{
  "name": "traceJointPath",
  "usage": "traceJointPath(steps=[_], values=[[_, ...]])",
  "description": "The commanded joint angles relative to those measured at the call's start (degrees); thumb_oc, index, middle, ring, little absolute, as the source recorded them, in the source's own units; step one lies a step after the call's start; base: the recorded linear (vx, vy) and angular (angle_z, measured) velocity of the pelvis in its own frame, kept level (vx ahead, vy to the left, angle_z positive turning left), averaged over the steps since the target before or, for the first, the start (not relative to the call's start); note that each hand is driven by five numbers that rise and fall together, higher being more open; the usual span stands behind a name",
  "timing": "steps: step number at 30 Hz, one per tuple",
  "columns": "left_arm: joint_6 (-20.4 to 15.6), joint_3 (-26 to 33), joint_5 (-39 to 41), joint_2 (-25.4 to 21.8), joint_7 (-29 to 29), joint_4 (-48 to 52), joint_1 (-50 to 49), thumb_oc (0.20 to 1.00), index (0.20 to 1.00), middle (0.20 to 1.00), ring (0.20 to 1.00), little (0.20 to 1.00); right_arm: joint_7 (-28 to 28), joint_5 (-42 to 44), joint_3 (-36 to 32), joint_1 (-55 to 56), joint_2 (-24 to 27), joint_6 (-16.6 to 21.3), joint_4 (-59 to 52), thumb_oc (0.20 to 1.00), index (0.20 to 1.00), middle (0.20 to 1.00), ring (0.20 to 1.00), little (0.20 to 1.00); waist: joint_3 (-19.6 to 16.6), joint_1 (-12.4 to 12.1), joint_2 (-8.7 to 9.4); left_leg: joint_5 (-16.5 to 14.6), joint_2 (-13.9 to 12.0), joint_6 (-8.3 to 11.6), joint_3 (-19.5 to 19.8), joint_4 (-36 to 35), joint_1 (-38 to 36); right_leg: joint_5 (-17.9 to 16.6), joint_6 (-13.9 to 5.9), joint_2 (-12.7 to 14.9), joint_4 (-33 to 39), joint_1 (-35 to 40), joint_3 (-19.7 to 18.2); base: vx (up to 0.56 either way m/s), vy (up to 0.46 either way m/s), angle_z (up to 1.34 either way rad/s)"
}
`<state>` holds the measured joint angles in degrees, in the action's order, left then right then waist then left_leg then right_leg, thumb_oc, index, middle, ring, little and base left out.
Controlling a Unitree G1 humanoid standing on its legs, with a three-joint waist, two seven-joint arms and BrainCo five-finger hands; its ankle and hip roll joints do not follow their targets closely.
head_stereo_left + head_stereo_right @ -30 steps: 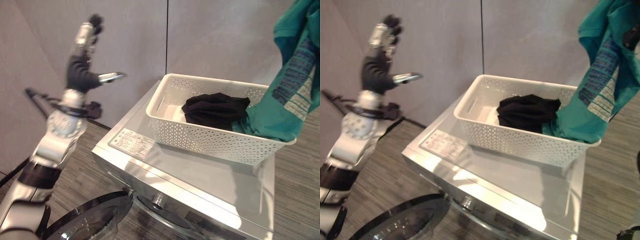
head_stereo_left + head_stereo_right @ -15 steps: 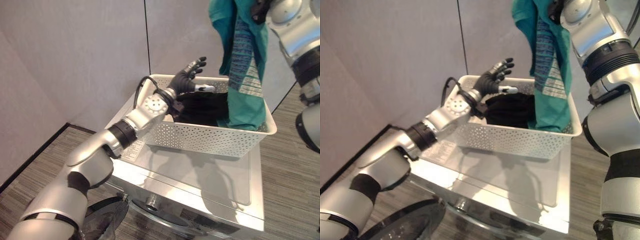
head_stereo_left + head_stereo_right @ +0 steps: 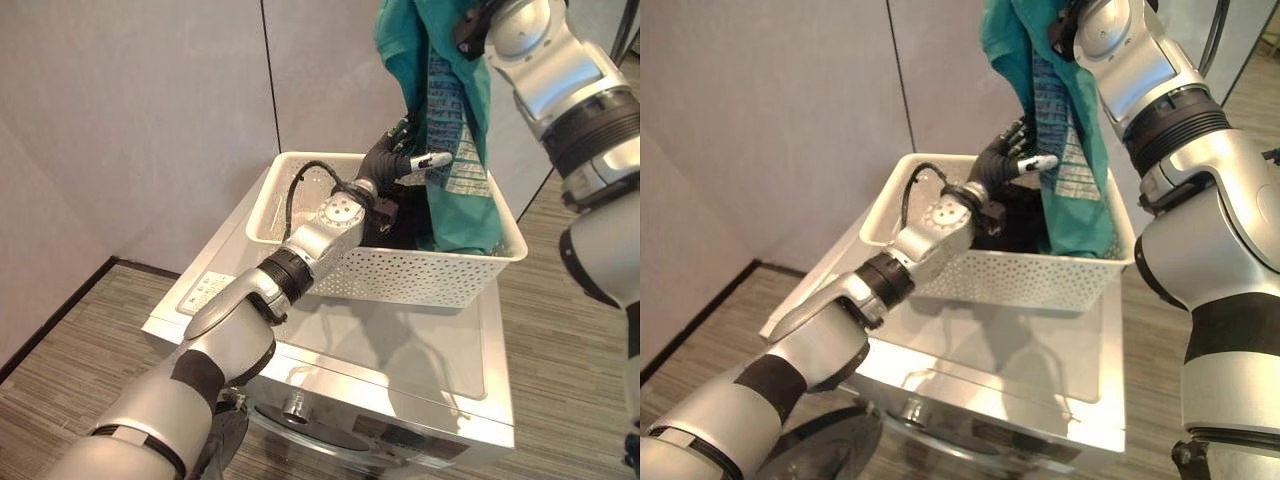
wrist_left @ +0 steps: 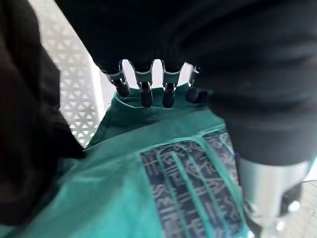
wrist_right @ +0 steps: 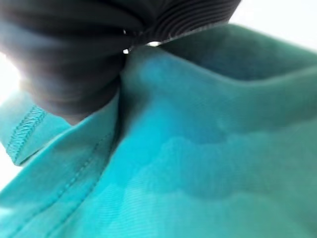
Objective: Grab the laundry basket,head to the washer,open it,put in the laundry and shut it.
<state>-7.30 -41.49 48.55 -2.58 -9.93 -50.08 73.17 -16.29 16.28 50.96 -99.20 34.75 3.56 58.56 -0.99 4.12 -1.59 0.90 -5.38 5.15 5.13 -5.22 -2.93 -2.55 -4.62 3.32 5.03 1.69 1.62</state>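
A white perforated laundry basket (image 3: pixel 400 275) stands on top of the washer (image 3: pixel 400 345). A teal shirt (image 3: pixel 450 120) with a patterned panel hangs above the basket's right half, and its lower end reaches into the basket. My right hand (image 5: pixel 69 74) holds the shirt from above, shut on its upper edge. My left hand (image 3: pixel 392 158) reaches over the basket and is open. Its straight fingertips (image 4: pixel 144 96) touch the shirt's side and the thumb sticks out. A black garment (image 3: pixel 1015 225) lies in the basket, partly hidden by my left arm.
The washer's round door (image 3: pixel 825 450) hangs open low at the front left. A grey panelled wall (image 3: pixel 150 120) stands close behind the washer. Striped floor (image 3: pixel 70 360) lies to the left and right of the machine.
The camera has swung and the view has shifted. My left hand has gone from raised at the far left to over the basket and against the teal shirt.
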Motion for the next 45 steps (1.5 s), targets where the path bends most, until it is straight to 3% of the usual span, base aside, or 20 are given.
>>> traceJointPath(steps=[1, 8, 16, 31, 35, 36, 37, 38, 45], values=[[-1.87, 1.43, 1.29, 2.03, -0.27, -8.73, 11.80, 1.000, 1.000, 1.000, 1.000, 1.000, -0.58, 2.77, -1.15, -8.02, 0.24, 0.47, 4.70, 0.200, 0.200, 0.200, 0.200, 0.200, -3.48, -0.35, 3.16, -4.90, -1.43, 0.96, -0.86, 0.22, -3.83, 3.15, -4.08, 5.11, -1.65, 2.47, 0.60, 0.00, -0.006, -0.09], [-2.69, 3.41, 7.49, 1.00, 0.41, -5.87, 11.39, 1.000, 1.000, 1.000, 1.000, 1.000, -1.20, 2.75, -3.13, -6.78, -1.51, 0.40, 3.49, 0.200, 0.200, 0.200, 0.200, 0.200, -3.32, 0.19, 2.11, -4.85, -1.24, 0.89, -1.47, 0.22, -4.07, 3.08, -4.16, 5.19, -1.76, 2.23, -0.19, 0.00, -0.009, -0.07], [-2.21, 1.62, 7.17, 4.49, 1.97, -6.55, 11.05, 1.000, 1.000, 1.000, 1.000, 1.000, -0.98, 5.09, -4.50, -7.61, -5.88, 0.86, 3.47, 0.200, 0.200, 0.200, 0.200, 0.200, -3.16, 1.52, 0.55, -4.28, -1.17, 1.11, -2.07, 0.22, -4.08, 3.11, -3.96, 5.25, -2.06, 1.75, -0.72, 0.00, -0.009, 0.00], [-4.81, 2.50, 5.94, 3.56, 1.60, -6.52, 12.39, 1.000, 1.000, 1.000, 1.000, 1.000, -1.97, 8.64, -8.74, -1.67, -13.86, 3.89, -2.86, 0.200, 0.200, 0.200, 0.200, 0.200, -2.54, 2.28, -1.66, -3.56, -1.17, 1.23, -3.19, 0.22, -4.02, 3.20, -3.43, 4.99, -1.79, 1.56, -1.53, 0.00, -0.008, -0.05], [-4.93, 2.15, 4.82, 2.84, 1.37, -6.42, 12.54, 1.000, 1.000, 1.000, 1.000, 1.000, -1.75, 9.09, -8.86, -0.20, -13.85, 4.24, -4.36, 0.200, 0.200, 0.200, 0.200, 0.200, -2.59, 2.26, -1.74, -3.51, -1.26, 1.22, -3.22, 0.22, -4.01, 3.22, -3.36, 4.93, -1.80, 1.53, -1.39, 0.00, 0.000, 0.00], [-5.03, 2.05, 4.47, 2.49, 1.30, -6.15, 12.58, 0.846, 0.846, 0.846, 0.846, 0.846, -1.69, 9.20, -8.81, 0.25, -13.57, 4.41, -5.02, 0.200, 0.200, 0.200, 0.200, 0.200, -2.59, 2.25, -1.69, -3.49, -1.29, 1.23, -3.20, 0.22, -4.01, 3.21, -3.32, 4.91, -1.78, 1.55, -1.36, 0.00, 0.000, 0.00], [-5.23, 1.84, 3.54, 1.78, 0.97, -5.75, 12.39, 0.413, 0.413, 0.413, 0.413, 0.413, -1.31, 9.10, -8.60, 1.11, -13.27, 4.53, -6.28, 0.200, 0.200, 0.200, 0.200, 0.200, -2.58, 2.19, -1.58, -3.42, -1.40, 1.22, -3.16, 0.22, -4.05, 3.21, -3.26, 4.89, -1.81, 1.64, -1.27, 0.00, 0.000, 0.00], [-5.22, 1.83, 3.52, 1.79, 0.96, -5.73, 12.37, 0.219, 0.219, 0.219, 0.219, 0.219, -1.32, 9.09, -8.61, 1.15, -13.26, 4.51, -6.32, 0.200, 0.200, 0.200, 0.200, 0.200, -2.58, 2.20, -1.57, -3.41, -1.40, 1.22, -3.15, 0.22, -4.06, 3.21, -3.26, 4.89, -1.81, 1.65, -1.26, 0.00, 0.000, 0.00], [-5.52, 1.85, 2.45, -0.45, 0.86, -4.19, 10.07, 0.200, 0.200, 0.200, 0.200, 0.200, -0.98, 10.46, -9.45, 4.41, -11.43, 5.39, -10.59, 0.200, 0.200, 0.200, 0.200, 0.200, -2.66, 2.19, -1.10, -3.52, -1.55, 1.15, -3.19, 0.22, -4.16, 3.28, -3.16, 4.74, -2.14, 1.64, -1.24, 0.00, 0.000, 0.00]])
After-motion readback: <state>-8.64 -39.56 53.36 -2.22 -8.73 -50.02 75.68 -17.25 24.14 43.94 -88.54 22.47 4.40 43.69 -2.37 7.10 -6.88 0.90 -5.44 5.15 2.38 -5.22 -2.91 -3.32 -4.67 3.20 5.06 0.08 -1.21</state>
